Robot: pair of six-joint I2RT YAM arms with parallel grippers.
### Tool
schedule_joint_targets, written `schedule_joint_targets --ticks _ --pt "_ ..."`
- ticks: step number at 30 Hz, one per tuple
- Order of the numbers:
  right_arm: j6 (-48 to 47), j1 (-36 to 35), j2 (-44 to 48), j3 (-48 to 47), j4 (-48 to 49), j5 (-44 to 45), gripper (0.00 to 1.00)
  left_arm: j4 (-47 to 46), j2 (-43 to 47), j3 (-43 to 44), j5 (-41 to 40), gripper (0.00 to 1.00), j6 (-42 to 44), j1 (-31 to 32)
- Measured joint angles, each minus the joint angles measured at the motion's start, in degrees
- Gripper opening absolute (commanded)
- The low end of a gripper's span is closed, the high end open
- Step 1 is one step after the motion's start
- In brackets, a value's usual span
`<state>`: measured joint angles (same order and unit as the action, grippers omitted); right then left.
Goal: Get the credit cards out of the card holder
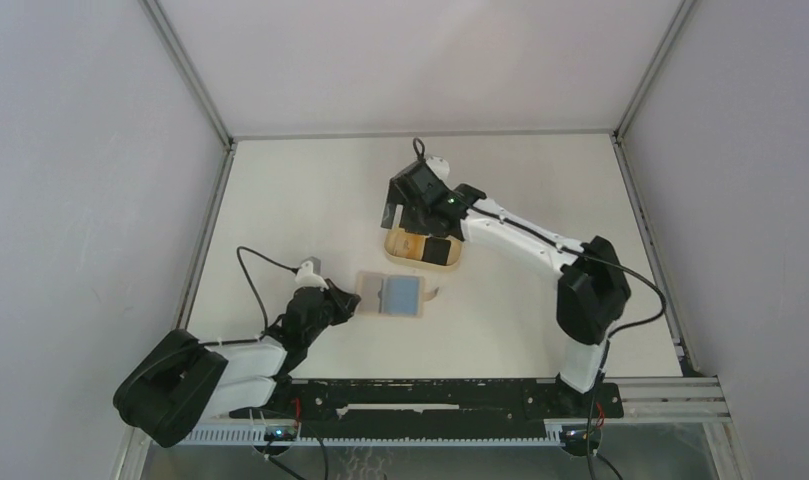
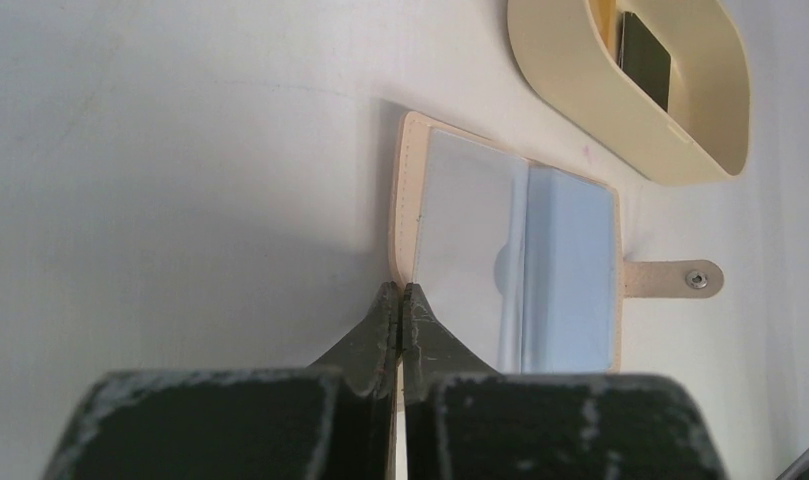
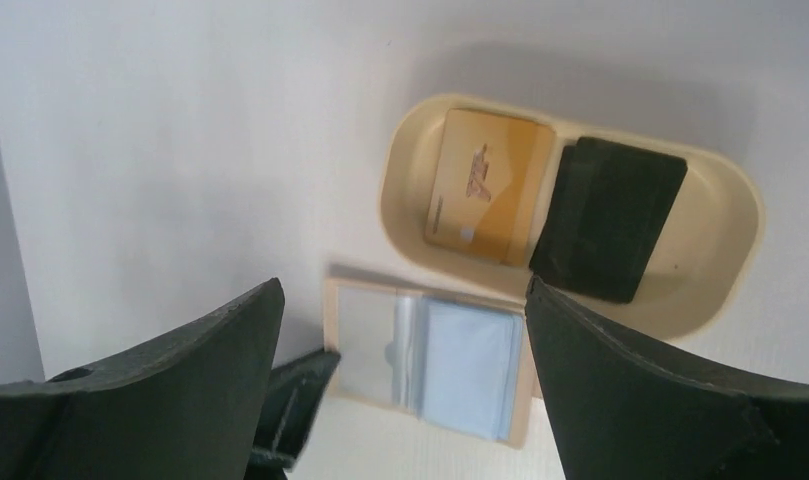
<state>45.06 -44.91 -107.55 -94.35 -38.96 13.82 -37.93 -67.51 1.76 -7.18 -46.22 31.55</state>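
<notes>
The tan card holder [image 1: 372,291] lies open on the table, clear sleeves up. A light blue card [image 1: 404,294] sits in its right sleeve. My left gripper [image 1: 352,303] is shut on the holder's left edge, seen close in the left wrist view [image 2: 400,292]. A black card [image 1: 440,250] and a gold card [image 1: 408,243] lie in the oval tan tray [image 1: 456,262]. My right gripper [image 1: 392,214] hovers open and empty above the tray's left end. In the right wrist view the right gripper [image 3: 402,287] frames the holder [image 3: 365,345] and blue card [image 3: 470,365].
The holder's snap strap [image 2: 675,278] sticks out to its right. The tray [image 2: 580,95] stands just beyond the holder. Grey enclosure walls [image 1: 100,200] close in the left, right and far sides. The arm bases sit along the rail [image 1: 430,400] at the near edge.
</notes>
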Motion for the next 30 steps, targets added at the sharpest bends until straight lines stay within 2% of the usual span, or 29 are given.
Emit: schedule_joint_targets --ticks 5,12,23,30 --pt "-3.5 -4.0 8.9 14.4 8.0 0.6 0.95 3.7 3.1 -0.2 0.0 0.00 0.0 0.0" --pt "-7.0 -8.2 8.7 25.1 10.5 2.9 0.99 4.6 3.6 -0.2 0.5 0.00 -0.1 0.0" --pt "-9.6 -6.4 4.0 26.4 15.7 4.1 0.98 2.5 -0.8 1.6 2.3 0.00 -0.5 -0.1" --pt "-9.6 -6.1 3.1 27.3 15.1 5.2 0.98 2.8 -1.1 1.8 2.4 0.00 -1.0 -0.1"
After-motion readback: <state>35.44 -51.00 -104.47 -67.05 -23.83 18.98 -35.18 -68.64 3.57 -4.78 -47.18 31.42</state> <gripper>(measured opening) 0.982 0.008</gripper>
